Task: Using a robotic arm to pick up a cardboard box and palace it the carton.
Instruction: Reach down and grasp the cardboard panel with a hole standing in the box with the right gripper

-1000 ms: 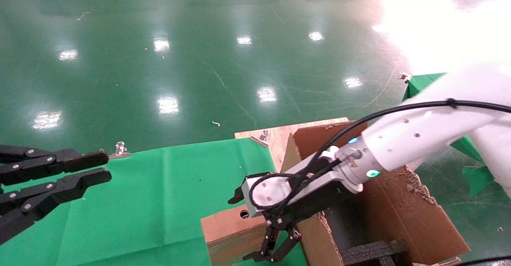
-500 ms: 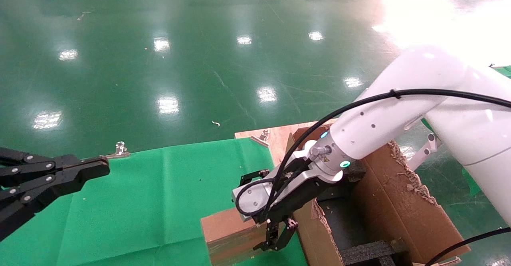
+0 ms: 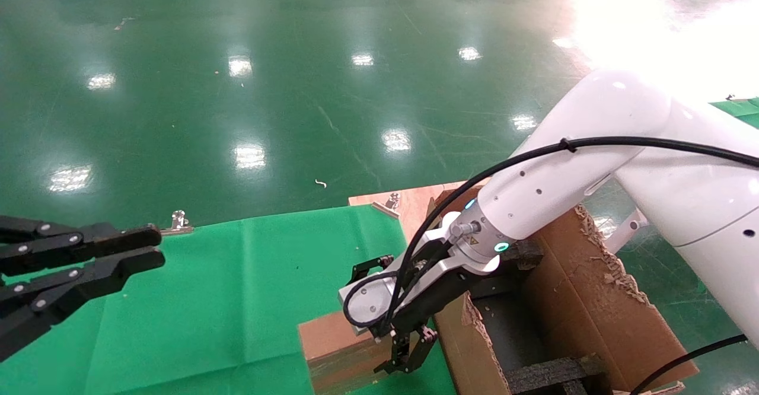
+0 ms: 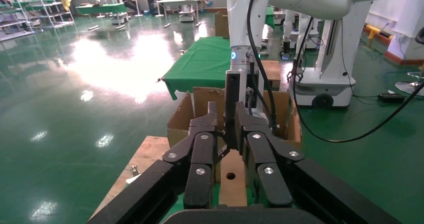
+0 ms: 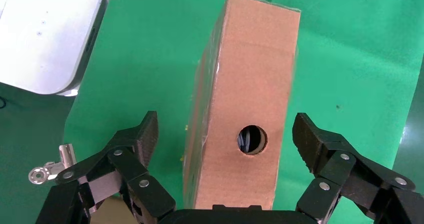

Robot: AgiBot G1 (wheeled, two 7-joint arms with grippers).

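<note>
The right gripper (image 5: 225, 149) hangs with jaws released astride the cardboard box (image 5: 245, 104) at the counter's (image 3: 225, 300) right edge, poised to grip. The left gripper (image 3: 112, 258) idles, jaws slightly parted.

A wrinkled green cloth (image 3: 237, 300) covers the tabletop, held at its far edge by a silver binder clip (image 3: 178, 222). A second metal clip (image 3: 391, 200) sits on the bare plywood board (image 3: 409, 202) beside it. The glossy green floor (image 3: 296, 86) reflects ceiling lights.

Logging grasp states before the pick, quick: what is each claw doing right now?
Right claw: open, straddling the cardboard box, not gripping it.
Left claw: nearly closed, empty, over the green cloth.
</note>
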